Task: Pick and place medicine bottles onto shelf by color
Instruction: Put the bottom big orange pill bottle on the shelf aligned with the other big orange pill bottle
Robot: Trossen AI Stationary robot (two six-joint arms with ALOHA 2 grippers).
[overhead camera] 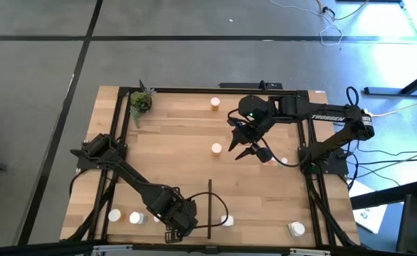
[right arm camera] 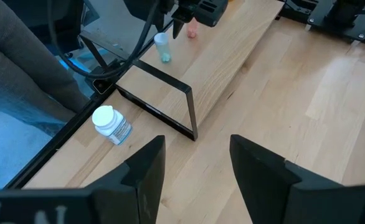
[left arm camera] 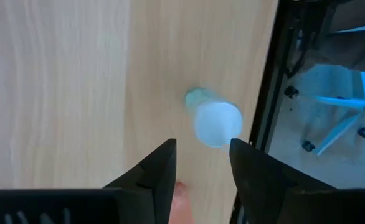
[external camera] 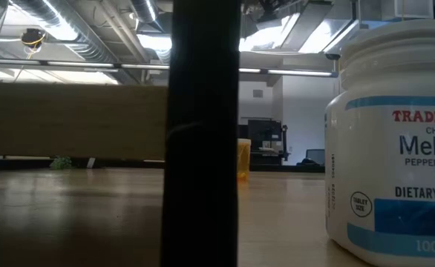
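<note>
The shelf (overhead camera: 173, 135) is a raised light-wood plank along the table's front edge, with a thin black frame strip (overhead camera: 210, 206) at its right end. My left gripper (overhead camera: 174, 231) points down at that front edge, left of the strip, fingers open (left arm camera: 201, 146). Just ahead of them a white-capped bottle (left arm camera: 217, 122) stands on the wood beside the rail. A blurred orange-pink bottle (right arm camera: 192, 29) sits under this gripper. My right gripper (overhead camera: 247, 151) hangs open (right arm camera: 198, 140) above the table's middle, beside an orange bottle (overhead camera: 216, 148); nothing is between its fingers. My left gripper comes from above, pointing down. An orange-pink thing (left arm camera: 181, 196) shows low between its fingers, close to one of them. Whether a finger touches it I cannot tell.
More bottles stand about: one orange at the far edge (overhead camera: 214, 104), two at the near left (overhead camera: 114, 215), white ones right of the strip (overhead camera: 228, 220) and near the right corner (overhead camera: 296, 229). A small green plant (overhead camera: 141, 103) sits in the far left corner.
</note>
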